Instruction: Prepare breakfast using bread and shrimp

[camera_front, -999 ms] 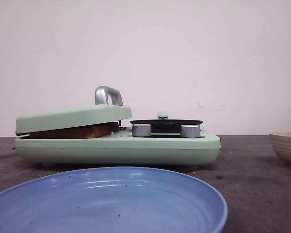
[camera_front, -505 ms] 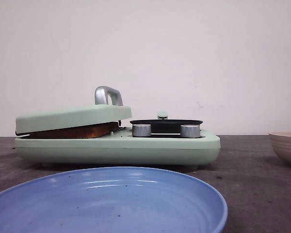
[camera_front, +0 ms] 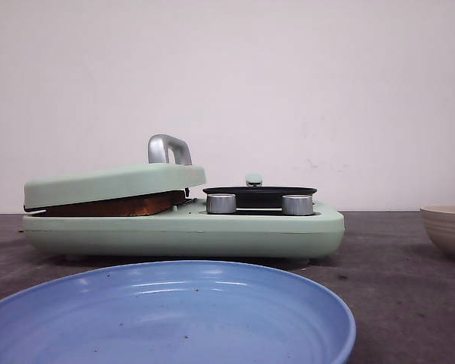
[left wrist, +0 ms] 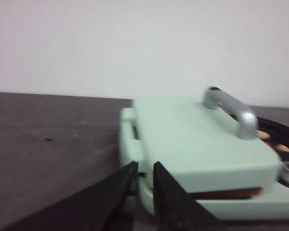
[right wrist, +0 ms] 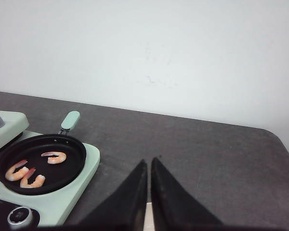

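Note:
The bread (camera_front: 114, 205) lies browned under the lowered pale green lid (camera_front: 110, 184) of the breakfast maker (camera_front: 182, 231); only its dark crust edge shows, also in the left wrist view (left wrist: 221, 193). Three orange-pink shrimp (right wrist: 26, 172) lie in the black pan (right wrist: 38, 163) on the maker's right half. My left gripper (left wrist: 144, 168) hangs by the maker's left corner, its jaws nearly together with nothing between them. My right gripper (right wrist: 149, 166) is shut and empty over bare table, right of the pan. Neither gripper shows in the front view.
A blue plate (camera_front: 167, 318) sits at the front of the table. A beige bowl (camera_front: 447, 227) stands at the right edge. The lid has a silver handle (camera_front: 169, 149). Two silver knobs (camera_front: 221, 203) sit on the maker's front. The pan handle (right wrist: 70, 120) points backward.

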